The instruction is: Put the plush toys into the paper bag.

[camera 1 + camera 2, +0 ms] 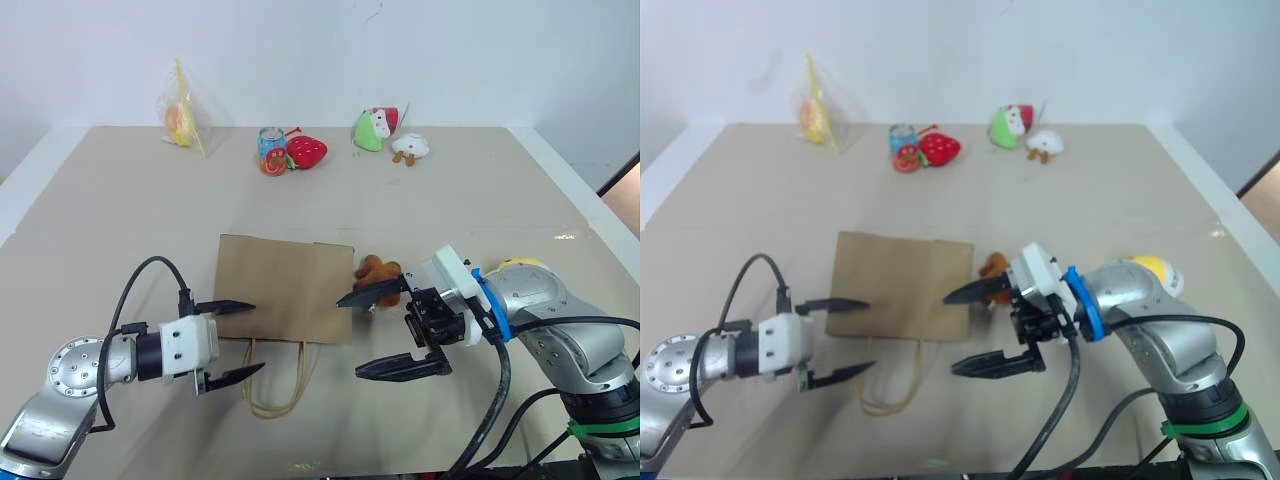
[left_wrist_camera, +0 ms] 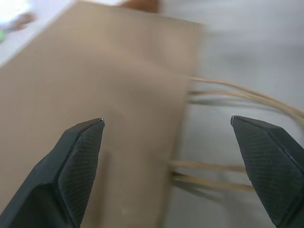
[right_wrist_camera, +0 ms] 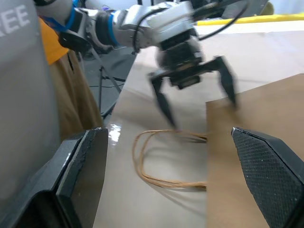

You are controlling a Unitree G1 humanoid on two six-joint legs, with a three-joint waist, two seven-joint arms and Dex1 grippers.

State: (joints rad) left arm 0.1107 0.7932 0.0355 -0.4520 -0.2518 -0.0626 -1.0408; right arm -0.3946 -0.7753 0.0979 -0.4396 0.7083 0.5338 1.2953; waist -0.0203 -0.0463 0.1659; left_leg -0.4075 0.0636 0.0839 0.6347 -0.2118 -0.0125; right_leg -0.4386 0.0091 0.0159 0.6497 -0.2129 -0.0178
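Big matte beige table [image 1: 120, 210] against a plain white wall, nothing fancy. Flat brown kraft paper bag [image 1: 285, 288] lying mid-table, creased and smooth, twisted tan cord handles [image 1: 278, 385] looping out toward the near edge. Fuzzy brown plush [image 1: 380, 275] sitting right at the bag's right edge, partly hidden behind the right end effector [image 1: 378, 333]. Yellow egg-shaped plush [image 1: 1152, 268] peeking out behind the right arm, further right on the table. Along the far edge: clear yellow plastic bag [image 1: 185, 118], small colourful can [image 1: 271, 151], red strawberry plush [image 1: 306, 152], green-and-red toy [image 1: 375, 127], white plush with brown feet [image 1: 410, 147]. Left end effector [image 1: 233, 340] spread wide, empty, over the bag's near left corner by the handles. Right one also fully spread, gripping nothing, black tapered fingers over the bag's right side.
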